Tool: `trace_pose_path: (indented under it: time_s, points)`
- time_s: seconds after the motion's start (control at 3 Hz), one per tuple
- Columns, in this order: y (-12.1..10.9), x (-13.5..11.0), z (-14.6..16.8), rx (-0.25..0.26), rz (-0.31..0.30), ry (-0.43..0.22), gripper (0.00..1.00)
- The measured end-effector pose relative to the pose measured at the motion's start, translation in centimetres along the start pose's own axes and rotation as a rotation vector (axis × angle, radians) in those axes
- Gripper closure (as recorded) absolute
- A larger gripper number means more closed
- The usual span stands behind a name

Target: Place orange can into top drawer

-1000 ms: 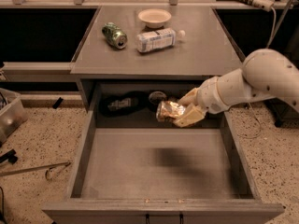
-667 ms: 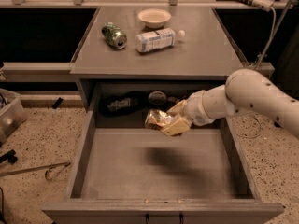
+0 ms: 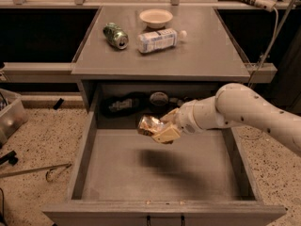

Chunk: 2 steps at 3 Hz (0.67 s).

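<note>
As the arm is reaching in from the right, the gripper is carrying the orange can further left and a little lower than a second ago. The can is now hanging above the back middle of the top drawer, clear of its bare floor, with its shadow falling on the bottom just in front. That is bringing the task near its end, I judge: only lowering and letting go are remaining. The fingers are squeezing the can between them, holding it tilted.

Counting left to right, one green can is lying on its side on the tabletop, one bowl is sitting behind it, and one bottle is lying just beside the green can. Below, one drawer is standing pulled out, showing two handle fittings on its front. One orange can, one gripper and one arm are hovering over it.
</note>
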<state>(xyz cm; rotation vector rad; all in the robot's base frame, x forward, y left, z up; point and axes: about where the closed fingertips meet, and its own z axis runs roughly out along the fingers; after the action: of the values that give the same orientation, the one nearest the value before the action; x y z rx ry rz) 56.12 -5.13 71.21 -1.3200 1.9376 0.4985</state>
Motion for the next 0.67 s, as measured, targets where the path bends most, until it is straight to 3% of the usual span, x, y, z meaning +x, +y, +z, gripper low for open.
trace_pose_path:
  time_s: [0.67]
  points:
    - [0.5, 6.9, 2.4, 0.032, 0.023, 0.177, 1.0]
